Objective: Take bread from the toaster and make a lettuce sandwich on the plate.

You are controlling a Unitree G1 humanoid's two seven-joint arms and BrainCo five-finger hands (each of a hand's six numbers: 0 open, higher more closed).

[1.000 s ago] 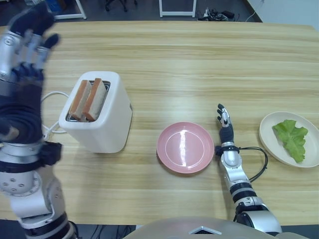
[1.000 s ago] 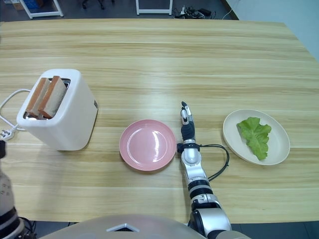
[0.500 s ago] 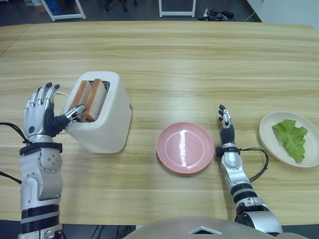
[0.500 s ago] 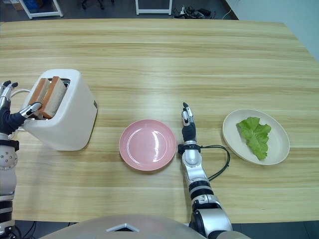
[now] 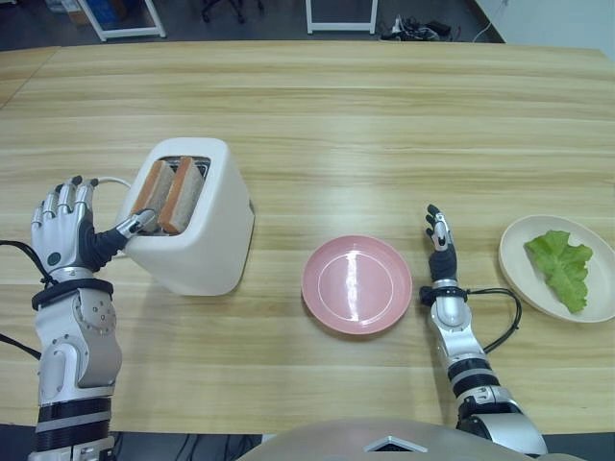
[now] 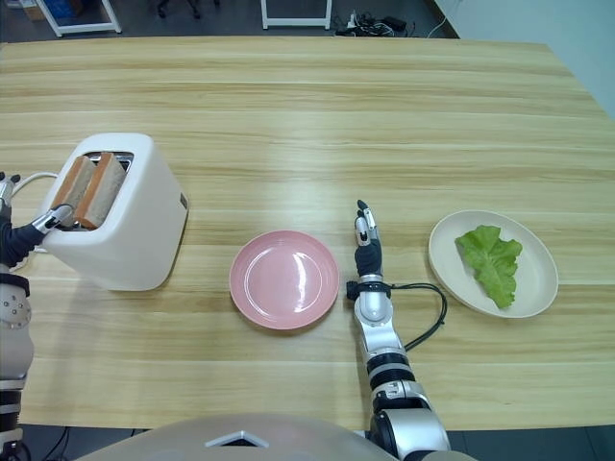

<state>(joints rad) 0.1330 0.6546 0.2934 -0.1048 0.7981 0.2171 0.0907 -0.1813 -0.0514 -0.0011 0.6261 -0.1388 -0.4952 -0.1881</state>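
The left hand (image 5: pixel 62 230) is hanging wide open beside the toaster (image 5: pixel 207 235), its thumb at the top edge by the two bread slices (image 5: pixel 171 192) standing in the slots. The right hand (image 5: pixel 440 248), fingers straight and holding nothing, is held above the desk (image 5: pixel 384 115) between the pink plate (image 5: pixel 357 284) and the lettuce (image 5: pixel 562 264).

A white toaster (image 5: pixel 197 230) stands upright on the left part of the table (image 5: pixel 384 125), its slots facing up. Two slices of bread (image 5: pixel 171 192) with brown crusts stand on edge in the slots, side by side, their tops poking above the rim. A round, glossy pink plate (image 5: pixel 357 284) lies flat to the right of the toaster, apart from it. Well to the right, a green, ruffled lettuce leaf (image 5: pixel 560 266) lies on a cream plate (image 5: pixel 514 252).
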